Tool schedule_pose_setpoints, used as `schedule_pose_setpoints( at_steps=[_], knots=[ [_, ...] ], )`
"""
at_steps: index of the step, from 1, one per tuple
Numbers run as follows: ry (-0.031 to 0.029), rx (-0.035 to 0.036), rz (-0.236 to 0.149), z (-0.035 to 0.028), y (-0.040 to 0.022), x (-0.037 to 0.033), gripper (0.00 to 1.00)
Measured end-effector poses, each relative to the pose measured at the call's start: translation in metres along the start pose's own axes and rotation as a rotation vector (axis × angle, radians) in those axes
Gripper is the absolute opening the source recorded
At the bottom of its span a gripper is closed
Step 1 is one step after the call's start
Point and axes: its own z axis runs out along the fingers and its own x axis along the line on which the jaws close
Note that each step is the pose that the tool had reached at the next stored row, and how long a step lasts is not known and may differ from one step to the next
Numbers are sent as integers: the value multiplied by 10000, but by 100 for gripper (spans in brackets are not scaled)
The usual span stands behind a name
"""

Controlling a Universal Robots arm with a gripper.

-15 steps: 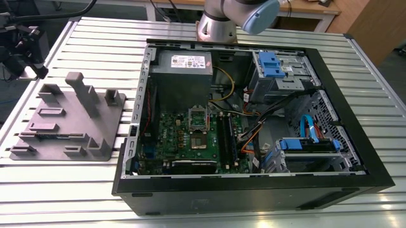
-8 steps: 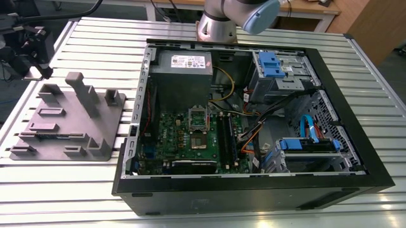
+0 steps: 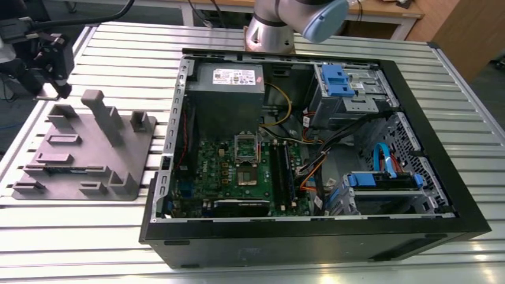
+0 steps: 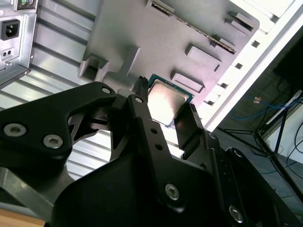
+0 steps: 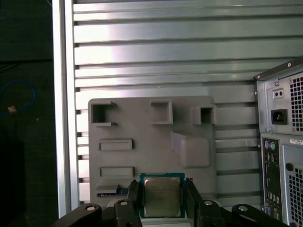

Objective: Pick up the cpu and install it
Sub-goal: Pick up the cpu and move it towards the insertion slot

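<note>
The cpu [image 5: 162, 196] sits between the fingers, off the tray and pinched on two opposite edges. The ribbed table [image 3: 94, 236] carries everything. The open computer case [image 3: 316, 242] lies well apart from the gripper [image 5: 162, 183], toward the exterior view's right. The grey tray [image 5: 142, 123] is just beneath the gripper. The gripper is closed on the cpu. Likely light, stiff and thin, with smooth edges that could slip. The underside is probably fragile, so an edge hold looks right: gentle squeeze, chip kept flat.

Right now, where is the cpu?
In both wrist views the cpu sits between the fingers of the gripper, over the grey tray beside the computer case.
</note>
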Motion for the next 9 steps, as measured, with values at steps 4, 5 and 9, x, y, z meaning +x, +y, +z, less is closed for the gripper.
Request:
schedule_pose_setpoints(
  at_steps=[4, 5, 9],
  knots=[
    [0, 1, 0, 1, 3, -46, 47],
    [1, 1, 0, 1, 4, -58, 47],
    [1, 1, 0, 1, 6, -105, 47]
  ],
)
